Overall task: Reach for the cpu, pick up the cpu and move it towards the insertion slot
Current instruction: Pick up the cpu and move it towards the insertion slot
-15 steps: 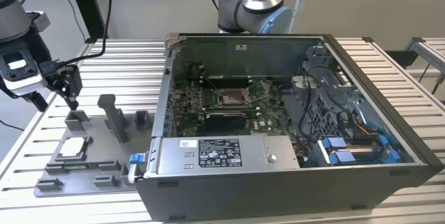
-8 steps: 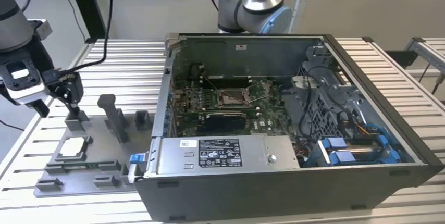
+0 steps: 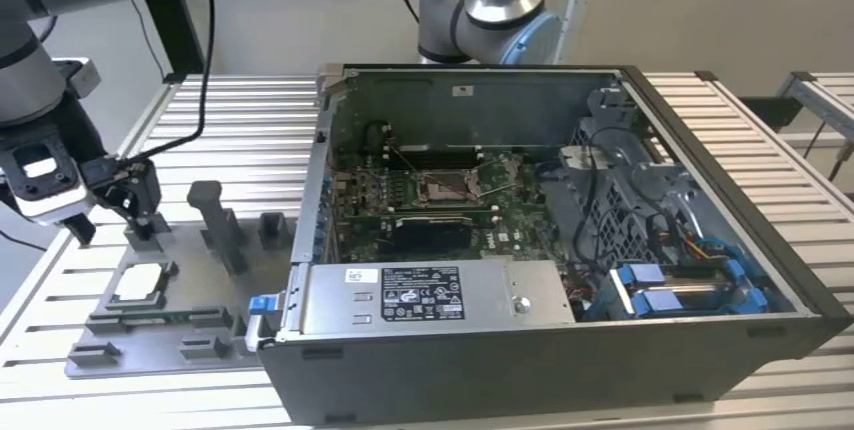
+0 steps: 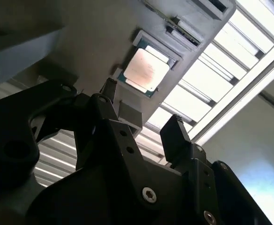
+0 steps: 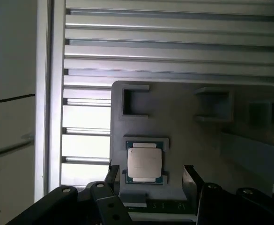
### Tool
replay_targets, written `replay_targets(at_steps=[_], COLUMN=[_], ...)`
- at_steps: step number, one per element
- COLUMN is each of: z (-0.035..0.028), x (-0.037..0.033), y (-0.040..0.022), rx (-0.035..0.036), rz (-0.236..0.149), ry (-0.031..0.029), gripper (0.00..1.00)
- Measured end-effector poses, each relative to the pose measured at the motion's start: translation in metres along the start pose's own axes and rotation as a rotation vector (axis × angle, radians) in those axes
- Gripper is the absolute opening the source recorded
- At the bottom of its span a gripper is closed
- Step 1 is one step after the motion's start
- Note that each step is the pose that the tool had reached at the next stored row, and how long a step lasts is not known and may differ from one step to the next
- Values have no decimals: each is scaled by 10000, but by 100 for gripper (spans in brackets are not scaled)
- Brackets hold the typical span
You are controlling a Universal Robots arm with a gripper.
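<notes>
Fingers (image 5: 192, 177), two, spread apart near one cpu (image 5: 144, 162), one grey tray (image 5: 183, 140)

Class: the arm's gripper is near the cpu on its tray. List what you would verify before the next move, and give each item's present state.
1. The gripper is open and empty: ok.
2. The cpu lies flat in its recess in the tray: ok.
3. The cpu lines up with the gripper's gap in the first wrist view: ok.
4. The gripper is apart from the cpu, not touching it: ok.
5. The case is open on top, with the slot in sight in the exterior view: ok.
6. The slot's frame is lifted to take the cpu: cannot tell.
</notes>
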State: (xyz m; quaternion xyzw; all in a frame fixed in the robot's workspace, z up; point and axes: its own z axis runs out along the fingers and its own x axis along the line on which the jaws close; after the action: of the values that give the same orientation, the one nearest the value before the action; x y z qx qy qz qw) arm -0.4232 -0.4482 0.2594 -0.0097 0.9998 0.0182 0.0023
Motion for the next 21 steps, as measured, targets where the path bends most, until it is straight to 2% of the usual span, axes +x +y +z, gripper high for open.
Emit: replay_targets(at_steps=[15, 21], z=[269, 377], x=[15, 17], y=[-28, -61], rx=[1, 1], rz=[-77, -132], ry=[4, 9], gripper=[100, 100])
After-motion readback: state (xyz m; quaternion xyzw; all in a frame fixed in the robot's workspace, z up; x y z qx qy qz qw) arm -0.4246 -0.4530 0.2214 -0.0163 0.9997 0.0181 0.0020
